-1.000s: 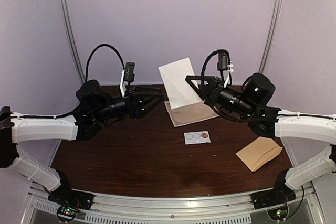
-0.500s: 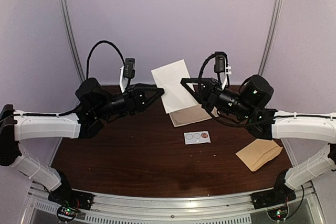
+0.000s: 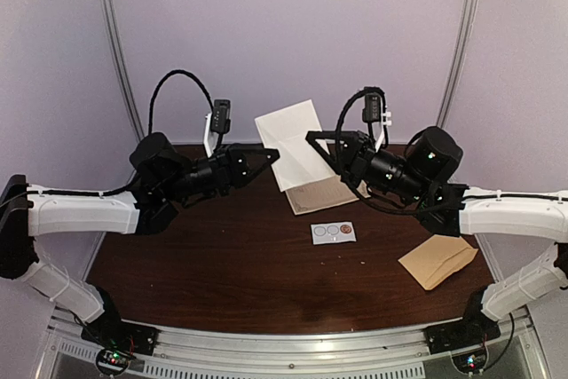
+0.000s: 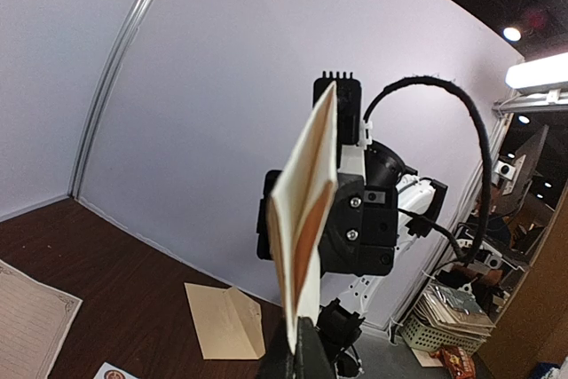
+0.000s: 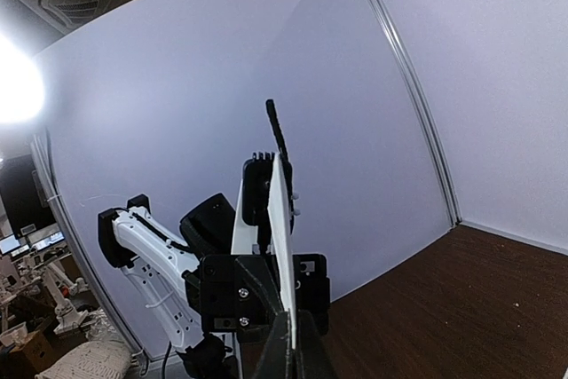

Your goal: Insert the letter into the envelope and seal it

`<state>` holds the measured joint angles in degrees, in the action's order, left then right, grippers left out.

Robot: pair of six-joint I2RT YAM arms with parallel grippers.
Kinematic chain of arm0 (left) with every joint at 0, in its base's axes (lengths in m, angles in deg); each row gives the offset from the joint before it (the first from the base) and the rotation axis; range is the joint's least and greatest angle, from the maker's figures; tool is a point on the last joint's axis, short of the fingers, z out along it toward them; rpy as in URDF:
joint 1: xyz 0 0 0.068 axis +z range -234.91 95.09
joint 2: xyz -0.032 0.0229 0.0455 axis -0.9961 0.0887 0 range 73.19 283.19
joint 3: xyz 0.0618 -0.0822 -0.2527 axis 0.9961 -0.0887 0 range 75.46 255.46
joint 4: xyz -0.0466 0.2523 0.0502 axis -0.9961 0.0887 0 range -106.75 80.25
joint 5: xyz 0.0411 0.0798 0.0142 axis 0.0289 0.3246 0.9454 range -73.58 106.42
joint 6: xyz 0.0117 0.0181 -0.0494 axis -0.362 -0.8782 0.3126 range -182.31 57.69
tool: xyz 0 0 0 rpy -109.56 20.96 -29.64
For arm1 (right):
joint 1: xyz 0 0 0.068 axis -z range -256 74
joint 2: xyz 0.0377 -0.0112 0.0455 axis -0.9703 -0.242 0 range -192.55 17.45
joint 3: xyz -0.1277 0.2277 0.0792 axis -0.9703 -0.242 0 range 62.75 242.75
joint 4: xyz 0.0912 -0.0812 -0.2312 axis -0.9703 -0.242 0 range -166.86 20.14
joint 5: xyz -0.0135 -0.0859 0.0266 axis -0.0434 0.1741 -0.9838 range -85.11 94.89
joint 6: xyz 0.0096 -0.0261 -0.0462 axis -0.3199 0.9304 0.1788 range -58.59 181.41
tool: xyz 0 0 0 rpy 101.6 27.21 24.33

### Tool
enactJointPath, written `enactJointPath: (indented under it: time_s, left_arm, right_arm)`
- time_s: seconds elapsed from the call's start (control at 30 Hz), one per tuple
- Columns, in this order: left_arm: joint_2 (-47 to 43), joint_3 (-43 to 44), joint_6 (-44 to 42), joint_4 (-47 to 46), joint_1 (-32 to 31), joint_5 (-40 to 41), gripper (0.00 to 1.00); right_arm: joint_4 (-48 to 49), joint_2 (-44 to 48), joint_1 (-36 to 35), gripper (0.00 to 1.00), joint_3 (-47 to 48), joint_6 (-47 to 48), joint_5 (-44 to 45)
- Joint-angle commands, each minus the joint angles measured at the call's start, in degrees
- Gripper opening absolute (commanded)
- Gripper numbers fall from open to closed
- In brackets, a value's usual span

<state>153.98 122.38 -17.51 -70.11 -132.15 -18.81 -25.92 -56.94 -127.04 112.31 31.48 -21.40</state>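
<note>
The letter [image 3: 291,141] is a white sheet held up on edge above the back of the table; a separate bordered sheet rests on the wood below it. My left gripper [image 3: 273,155] is shut on its left edge, where the paper [image 4: 306,219] shows edge-on as two layers rising from the fingertips. My right gripper [image 3: 313,138] is shut on the right edge, the sheet [image 5: 282,237] thin and upright between its jaws. The tan envelope [image 3: 437,260] lies flat at the right, apart from both grippers, and also shows as the envelope [image 4: 222,321] in the left wrist view.
A small white card with round stickers [image 3: 333,232] lies in the middle of the brown table [image 3: 222,264]. White walls and metal corner rails [image 3: 115,51] close in the back. Both arms reach toward each other over the table's far half.
My left gripper closed on the letter's left edge. The right gripper shifted the raised sheet slightly left.
</note>
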Motion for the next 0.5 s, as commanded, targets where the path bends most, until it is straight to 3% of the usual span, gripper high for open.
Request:
enactJointPath:
  time_s: [0.0,0.1,0.2,0.3,0.47]
  left_arm:
    - [0.15,1.68,-0.23,-2.4,-0.04,-0.27,0.0]
    - [0.18,1.92,-0.66,-0.96,-0.02,0.38,0.0]
    - [-0.44,2.92,-2.47,5.19,0.11,2.73,0.0]
    - [-2.08,6.36,-8.13,18.92,1.2,5.58,0.0]
    - [-4.26,12.61,-18.32,39.93,7.28,6.15,0.0]
  right_arm:
    - [-0.92,0.41,-0.46,0.0,0.55,1.24,1.66]
    - [-2.19,1.08,-0.46,0.03,0.37,1.98,2.9]
    - [-4.83,2.85,-0.4,0.31,-0.17,3.1,6.48]
    - [-10.79,5.93,-0.36,0.6,-1.34,4.78,11.48]
    - [-22.91,12.71,-0.05,0.85,-5.19,5.63,22.1]
